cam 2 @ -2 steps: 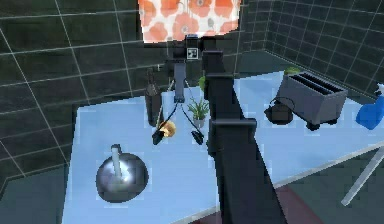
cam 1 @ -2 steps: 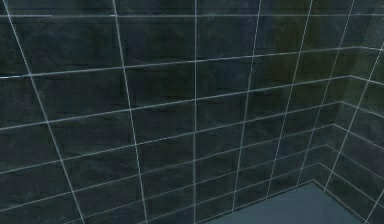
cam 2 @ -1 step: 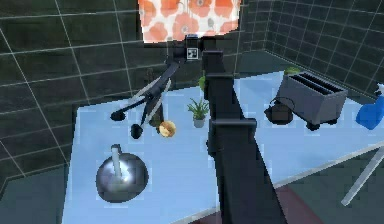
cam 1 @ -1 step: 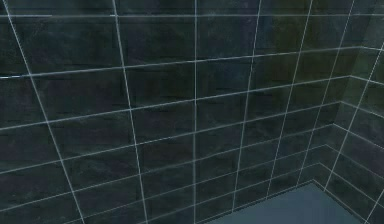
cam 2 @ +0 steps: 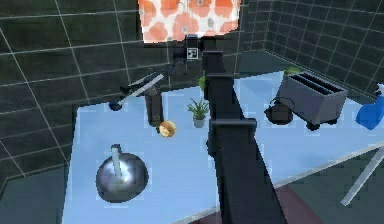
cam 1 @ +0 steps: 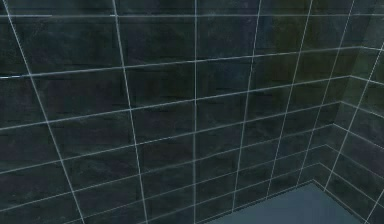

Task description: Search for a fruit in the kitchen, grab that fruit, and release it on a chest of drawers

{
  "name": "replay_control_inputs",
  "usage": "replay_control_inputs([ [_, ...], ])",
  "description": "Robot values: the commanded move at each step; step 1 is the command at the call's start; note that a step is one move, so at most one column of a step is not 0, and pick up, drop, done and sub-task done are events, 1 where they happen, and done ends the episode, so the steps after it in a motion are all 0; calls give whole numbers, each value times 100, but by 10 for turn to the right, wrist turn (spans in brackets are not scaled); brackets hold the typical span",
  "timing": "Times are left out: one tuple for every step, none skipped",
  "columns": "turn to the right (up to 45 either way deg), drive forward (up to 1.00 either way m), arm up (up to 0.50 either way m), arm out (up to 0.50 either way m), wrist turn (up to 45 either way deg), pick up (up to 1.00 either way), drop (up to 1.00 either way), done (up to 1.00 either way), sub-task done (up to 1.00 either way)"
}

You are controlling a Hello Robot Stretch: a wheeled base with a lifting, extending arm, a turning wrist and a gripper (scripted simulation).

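Tiled wall [cam 1: 150,100] ahead, plant [cam 2: 199,110], toaster [cam 2: 312,97] on countertop [cam 2: 110,130]

Pale blue flat counter [cam 2: 300,150] carries a round grey metal bowl [cam 2: 120,176], a dark upright cylinder [cam 2: 154,108], a small orange-yellow round fruit [cam 2: 167,128] just beside it, a small green potted plant [cam 2: 199,112], a dark kettle [cam 2: 279,112], a grey boxy toaster [cam 2: 312,97] and a blue bottle [cam 2: 372,108].

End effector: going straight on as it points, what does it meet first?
From the end effector the way looks free over the pale blue tabletop, then probably dark tiled wall; depth unclear.
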Motion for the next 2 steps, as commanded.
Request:
replay_control_inputs([
  [0,0,0,0,450,0,0,0,0],
  [0,0,0,0,210,0,0,0,0],
])
